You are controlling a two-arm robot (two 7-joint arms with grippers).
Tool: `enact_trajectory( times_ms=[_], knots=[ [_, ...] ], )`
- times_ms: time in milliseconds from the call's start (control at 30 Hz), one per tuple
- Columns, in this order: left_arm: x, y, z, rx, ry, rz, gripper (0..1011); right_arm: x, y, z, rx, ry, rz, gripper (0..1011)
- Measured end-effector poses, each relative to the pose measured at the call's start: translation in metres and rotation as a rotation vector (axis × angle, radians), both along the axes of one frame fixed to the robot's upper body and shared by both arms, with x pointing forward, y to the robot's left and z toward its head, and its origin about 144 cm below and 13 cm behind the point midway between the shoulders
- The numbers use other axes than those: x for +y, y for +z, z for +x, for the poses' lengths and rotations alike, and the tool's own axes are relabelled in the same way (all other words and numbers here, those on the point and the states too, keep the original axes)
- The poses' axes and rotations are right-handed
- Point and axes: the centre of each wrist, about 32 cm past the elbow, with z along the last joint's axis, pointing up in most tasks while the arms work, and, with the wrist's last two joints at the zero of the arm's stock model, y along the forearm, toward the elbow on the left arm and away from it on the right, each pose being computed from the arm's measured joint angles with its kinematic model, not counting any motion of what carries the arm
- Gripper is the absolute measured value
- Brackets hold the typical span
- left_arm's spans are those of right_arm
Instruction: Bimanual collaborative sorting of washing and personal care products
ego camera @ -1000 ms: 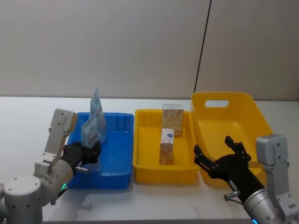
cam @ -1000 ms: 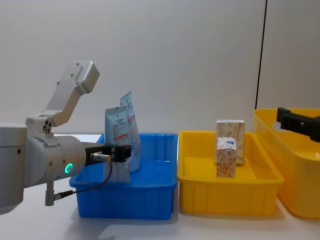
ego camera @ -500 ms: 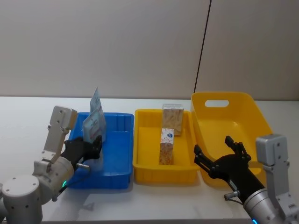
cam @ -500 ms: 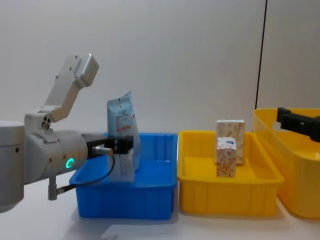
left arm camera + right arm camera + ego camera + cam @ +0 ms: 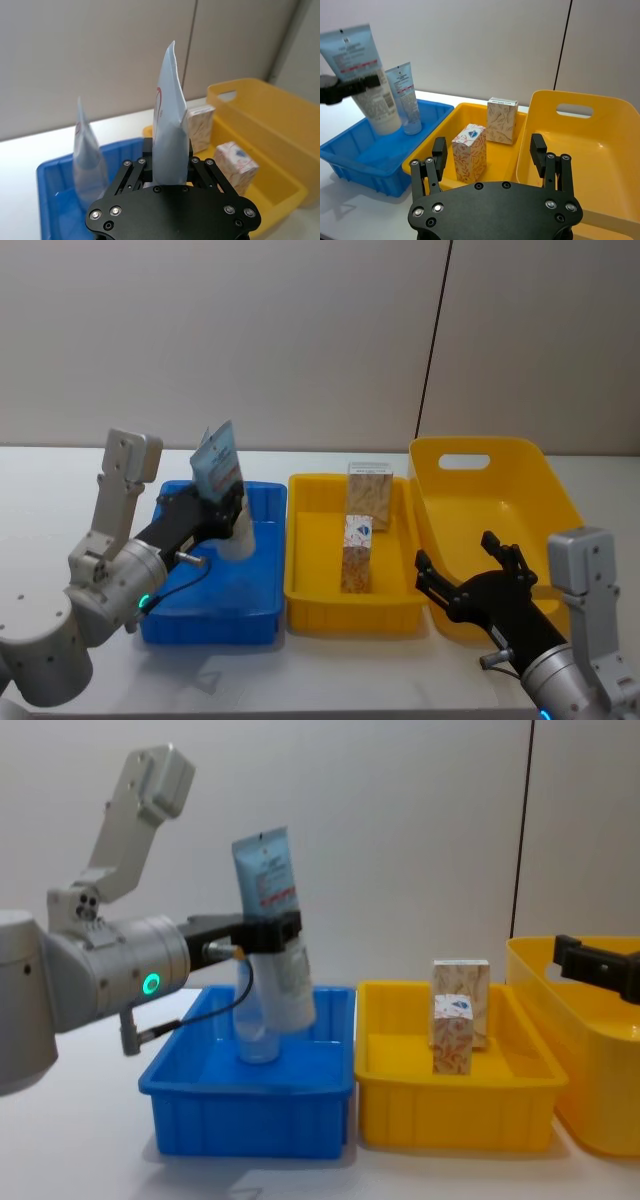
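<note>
My left gripper [image 5: 215,510] [image 5: 270,934] is shut on a pale blue-and-white squeeze tube [image 5: 218,462] [image 5: 270,910] [image 5: 170,120], holding it tilted above the blue tray [image 5: 210,625] [image 5: 245,1120]. A second tube [image 5: 254,1025] [image 5: 406,97] [image 5: 87,155] stands upright inside that tray, just behind the held one [image 5: 367,80]. Two beige swirl-patterned cartons stand in the small yellow tray [image 5: 350,615]: a plain one [image 5: 370,495] [image 5: 462,985] at the back and a white-topped one with a blue mark [image 5: 357,552] [image 5: 469,152] in front. My right gripper [image 5: 470,575] [image 5: 488,146] hangs open near the front of the large yellow bin [image 5: 500,490].
The blue tray, the small yellow tray and the large yellow bin with a handle slot [image 5: 575,109] stand side by side on a white table [image 5: 60,490]. A plain wall closes off the back. Bare tabletop lies left of the blue tray.
My left gripper has lifted the tube up out of the blue tray and tipped its top to the left. The second tube stays in the tray. The right arm has not moved.
</note>
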Motion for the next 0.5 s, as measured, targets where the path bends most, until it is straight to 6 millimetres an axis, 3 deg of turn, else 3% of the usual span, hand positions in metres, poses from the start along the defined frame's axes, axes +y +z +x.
enact_trajectory(
  times_ms=[500],
  knots=[
    [-0.002, 0.023, 0.009, -0.073, -0.217, -0.07, 286, 0.0, 0.0, 0.0, 0.0, 0.0, 0.0, 1003]
  ],
)
